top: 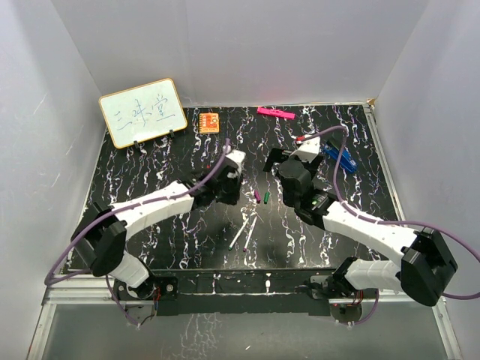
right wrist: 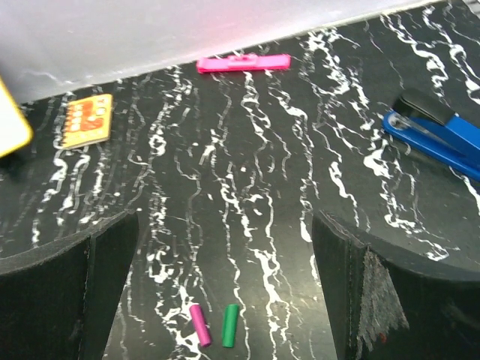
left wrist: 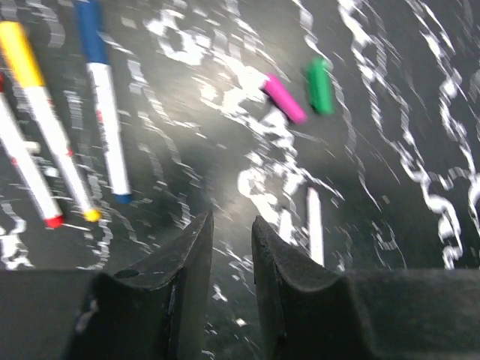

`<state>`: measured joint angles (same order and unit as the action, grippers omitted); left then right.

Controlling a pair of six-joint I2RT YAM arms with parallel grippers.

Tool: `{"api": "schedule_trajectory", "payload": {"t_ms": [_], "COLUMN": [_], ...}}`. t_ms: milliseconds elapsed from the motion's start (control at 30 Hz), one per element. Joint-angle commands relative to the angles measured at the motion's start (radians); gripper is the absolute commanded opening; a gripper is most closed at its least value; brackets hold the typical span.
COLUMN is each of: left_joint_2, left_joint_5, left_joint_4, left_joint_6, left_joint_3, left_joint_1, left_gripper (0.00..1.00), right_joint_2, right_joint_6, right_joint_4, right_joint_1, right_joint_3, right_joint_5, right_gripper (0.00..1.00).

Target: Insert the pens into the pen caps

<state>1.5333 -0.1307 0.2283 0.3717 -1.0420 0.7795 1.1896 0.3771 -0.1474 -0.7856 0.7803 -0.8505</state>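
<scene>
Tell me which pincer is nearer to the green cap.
Left. The left pincer hangs close to the green cap, the cap ahead to its right; the right pincer stands farther off.

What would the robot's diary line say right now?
left gripper: narrow gap, empty | right gripper: open, empty | purple cap, green cap: side by side, no pen in

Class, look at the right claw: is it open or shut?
Open. In the right wrist view, the right claw has its fingers far apart, gripping nothing.
</scene>
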Motion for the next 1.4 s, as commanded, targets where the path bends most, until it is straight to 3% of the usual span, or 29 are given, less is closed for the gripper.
{"api": "schedule_trajectory", "payload": {"t_ms": [0,300,500,833,1367], "left_joint_2": [-0.058,-0.057,-0.03,-0.029,0.001], "left_joint_5": [0.049,0.128,0.097,-0.007,-0.06], "left_joint_4": [0.054,0.099,0.11,0.08,0.03], "left_joint_6": [-0.055,-0.077,-0.103,-0.041,-0.044], "left_joint_3": [0.026,0.052,0.065,0.112,0.197], "left_joint_1": [0.129,0.228,0.292,0.302,0.3], "left_gripper": [0.28,0.42,0.47,0.47,0.46], "right_joint_2": [0.012,-0.009,-0.03,-0.021,0.007], "right_joint_6": [0.083,0.134,0.135,0.14,0.153], "right_joint_4": [0.059,0.105,0.108,0.114,0.112], "right_joint_1": [0.047,0.129,0.168,0.208,0.217], "right_joint_3": [0.036,0.024,0.006,-0.005,-0.014], "right_joint_5": [-0.039,-0.01,-0.006,0.062,0.113], "right_gripper": [0.98,0.98,0.98,0.98,0.98]}}
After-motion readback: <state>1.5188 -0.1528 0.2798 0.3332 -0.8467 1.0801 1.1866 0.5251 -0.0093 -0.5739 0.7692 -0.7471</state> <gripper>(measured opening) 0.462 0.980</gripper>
